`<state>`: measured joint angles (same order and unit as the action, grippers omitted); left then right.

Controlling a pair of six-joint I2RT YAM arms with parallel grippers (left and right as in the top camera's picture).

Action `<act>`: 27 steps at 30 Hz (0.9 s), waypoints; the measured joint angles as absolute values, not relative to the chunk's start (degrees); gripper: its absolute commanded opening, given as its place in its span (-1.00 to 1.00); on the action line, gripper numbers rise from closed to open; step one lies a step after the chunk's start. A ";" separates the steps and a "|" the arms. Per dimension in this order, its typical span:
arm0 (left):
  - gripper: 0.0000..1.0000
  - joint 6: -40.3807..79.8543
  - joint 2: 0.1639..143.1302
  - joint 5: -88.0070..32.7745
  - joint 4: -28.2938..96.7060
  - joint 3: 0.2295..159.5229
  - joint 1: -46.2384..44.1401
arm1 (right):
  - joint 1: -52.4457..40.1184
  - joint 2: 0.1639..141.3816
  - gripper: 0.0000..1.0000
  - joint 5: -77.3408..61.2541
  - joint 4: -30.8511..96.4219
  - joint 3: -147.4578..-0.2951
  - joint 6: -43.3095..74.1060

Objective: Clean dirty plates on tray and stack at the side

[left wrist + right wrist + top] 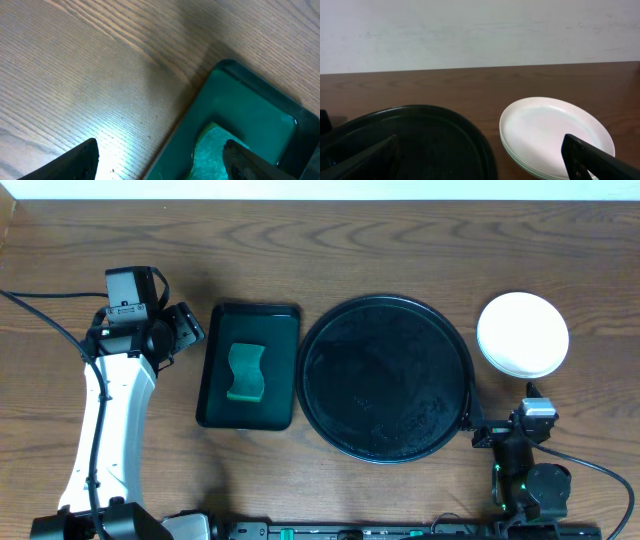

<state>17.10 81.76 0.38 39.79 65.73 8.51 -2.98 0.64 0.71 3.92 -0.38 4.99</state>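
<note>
The plates (523, 333) lie stacked on the table at the right of the tray (385, 378); the top one is plain white. The stack also shows in the right wrist view (552, 132), beside the tray's rim (470, 130). The black tray holds no plates. My left gripper (190, 325) is open and empty, left of the dark green tray; in its wrist view its fingers (160, 160) straddle that tray's left edge. My right gripper (500, 430) is open and empty, by the black tray's front right rim (485, 160).
A dark green rectangular tray (249, 365) stands left of the black tray and holds a green sponge (246, 372). The sponge also shows in the left wrist view (210, 150), inside the green tray (250, 105). A pale wall runs behind the table.
</note>
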 measured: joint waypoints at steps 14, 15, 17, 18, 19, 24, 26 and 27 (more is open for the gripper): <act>0.60 17.10 81.56 0.38 39.79 65.73 8.51 | -2.98 0.64 0.99 0.71 3.92 -0.38 4.99; 0.60 17.08 81.30 0.38 39.79 65.73 8.51 | -2.98 0.64 0.99 0.71 3.92 -0.38 4.99; 0.59 17.10 79.94 0.40 39.81 65.73 8.51 | -2.98 0.64 0.98 0.71 3.92 -0.38 4.99; 0.59 17.10 78.98 0.38 39.81 65.73 8.51 | -2.98 0.64 0.98 0.71 3.92 -0.38 5.02; 0.59 17.10 77.62 0.38 39.81 65.73 8.51 | -2.98 0.64 0.98 0.71 3.92 -0.38 4.99; 0.59 17.10 68.73 0.38 39.79 65.73 8.51 | -2.98 0.64 0.98 0.75 3.92 -0.38 4.99; 0.60 17.10 64.73 0.40 39.79 65.73 8.51 | -2.98 0.64 0.98 0.82 3.92 -0.38 4.99; 0.60 17.10 63.09 0.38 39.79 65.73 8.51 | -2.98 0.64 0.99 0.86 3.92 -0.38 4.99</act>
<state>17.10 63.09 0.38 39.79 65.73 8.51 -2.98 0.64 0.86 3.92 -0.38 4.99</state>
